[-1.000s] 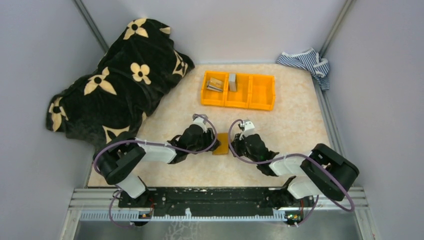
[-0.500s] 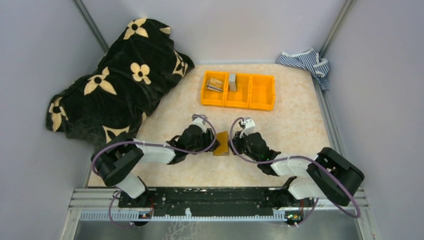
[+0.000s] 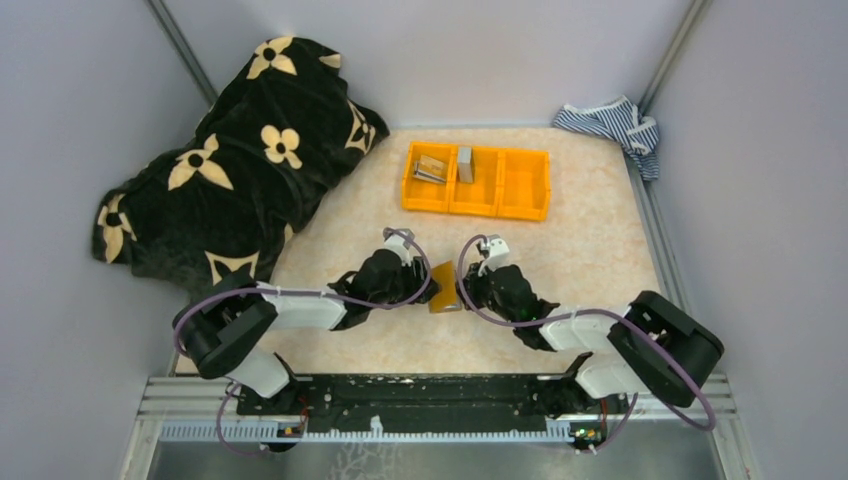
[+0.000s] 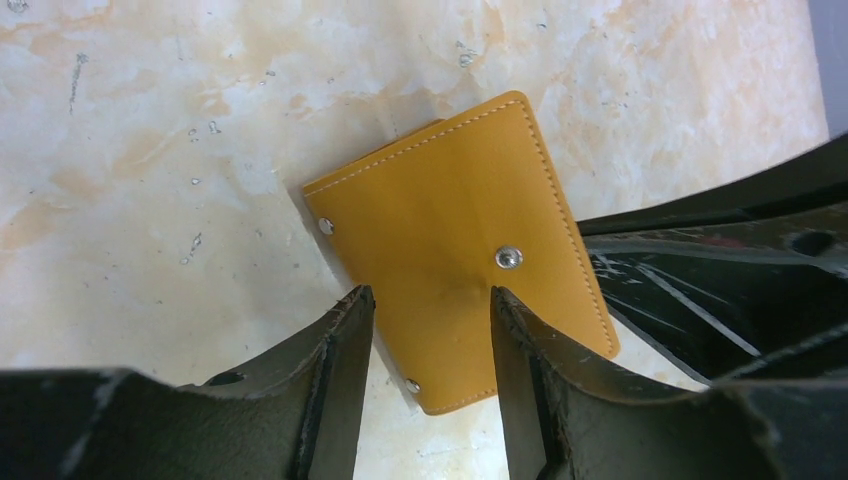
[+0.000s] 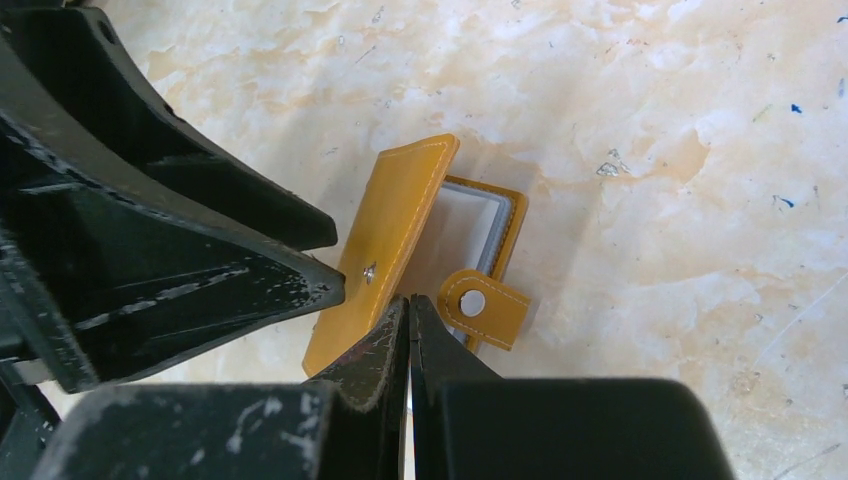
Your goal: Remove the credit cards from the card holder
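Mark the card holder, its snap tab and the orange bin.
card holder (image 4: 455, 225): left wrist view, middle of the outer flap.
snap tab (image 5: 497, 312): right wrist view, leather beside its hole.
orange bin (image 3: 525, 185): top view, floor of its right compartment.

A robot test cell in a lab: plain pale grey walls (image 3: 60, 200) framed by bare aluminium posts (image 3: 180, 45), a beige marble-patterned counter (image 3: 590, 250), and a black-and-white left robot arm (image 3: 300, 305) and right robot arm (image 3: 585, 330) bolted to a black mounting rail (image 3: 430, 400).

Matt stitched leather-like card holder (image 4: 450, 230) with shiny metal snaps (image 4: 508, 257) on smooth marbled table (image 4: 150, 150).
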Motion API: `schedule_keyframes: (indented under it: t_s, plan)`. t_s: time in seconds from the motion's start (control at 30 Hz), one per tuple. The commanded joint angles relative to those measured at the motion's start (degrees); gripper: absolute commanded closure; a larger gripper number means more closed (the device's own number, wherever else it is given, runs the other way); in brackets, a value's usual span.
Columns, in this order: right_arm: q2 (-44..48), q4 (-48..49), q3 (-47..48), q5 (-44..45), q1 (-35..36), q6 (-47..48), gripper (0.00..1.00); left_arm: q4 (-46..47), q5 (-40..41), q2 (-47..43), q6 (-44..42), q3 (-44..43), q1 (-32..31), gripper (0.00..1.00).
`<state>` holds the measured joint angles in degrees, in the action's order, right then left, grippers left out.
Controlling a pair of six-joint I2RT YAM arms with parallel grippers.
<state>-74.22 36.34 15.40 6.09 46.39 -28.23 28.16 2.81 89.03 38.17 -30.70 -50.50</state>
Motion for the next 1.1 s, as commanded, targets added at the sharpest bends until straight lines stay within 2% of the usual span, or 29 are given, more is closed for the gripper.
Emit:
schedule_keyframes:
  t_s: [0.0, 0.33, 0.53, 0.87, 1.07]
  plan:
    - [-1.1, 4.9, 1.7, -1.8, 0.8, -0.4, 1.0, -1.3, -0.7, -5.3, -1.2, 0.8, -0.4, 0.47]
    - [-1.4, 3.9, 4.7, -2.5, 2.1, 0.4, 1.0, -12.4, 5.9, -20.1, -5.4, -0.4, -0.4, 0.46]
    - [-5.4, 4.3, 8.4, -2.7, 5.8, 0.6, 1.0, -14.0, 8.3, -23.4, -5.3, 0.7, -0.4, 0.46]
    - [-17.1, 11.0, 12.1, -5.7, 8.6, -1.5, 1.0, -18.2, 12.9, -32.3, -5.5, 1.7, -0.3, 0.46]
    - [-18.2, 10.7, 13.7, -5.3, 8.8, -1.0, 1.0, -19.0, 14.1, -33.3, -6.0, 2.0, -0.4, 0.46]
